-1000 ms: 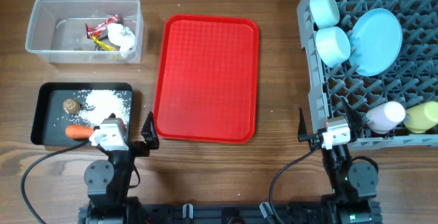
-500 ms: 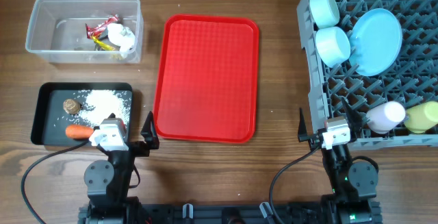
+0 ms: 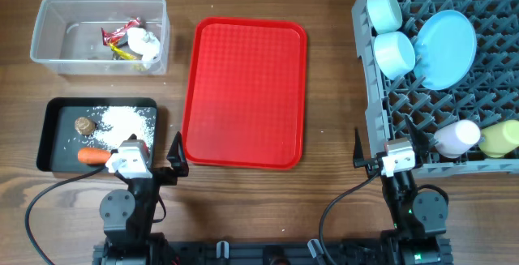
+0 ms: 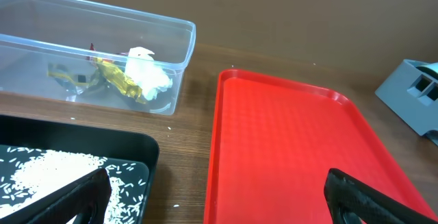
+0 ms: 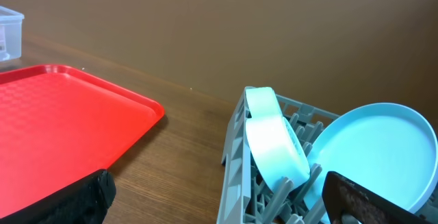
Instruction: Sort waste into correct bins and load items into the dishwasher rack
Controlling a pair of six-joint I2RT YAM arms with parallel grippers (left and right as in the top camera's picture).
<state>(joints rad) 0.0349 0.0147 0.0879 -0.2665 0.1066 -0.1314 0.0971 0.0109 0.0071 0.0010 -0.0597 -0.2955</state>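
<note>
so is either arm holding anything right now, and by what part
Nothing is held. The left tool and the right tool both stand wide open and empty.

The wooden table [image 3: 324, 95] carries a black tray [image 3: 57, 135] ahead-left of the left gripper [image 4: 215, 183] and a clear tub [image 3: 49, 50] beyond that. A red serving tray [image 3: 243, 95] lies ahead between both claws, and the grey dishwasher rack [image 3: 362, 111] sits ahead-right of the right gripper [image 5: 219, 183].

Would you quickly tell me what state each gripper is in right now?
Left gripper: open, holding nothing.
Right gripper: open, holding nothing.
</note>
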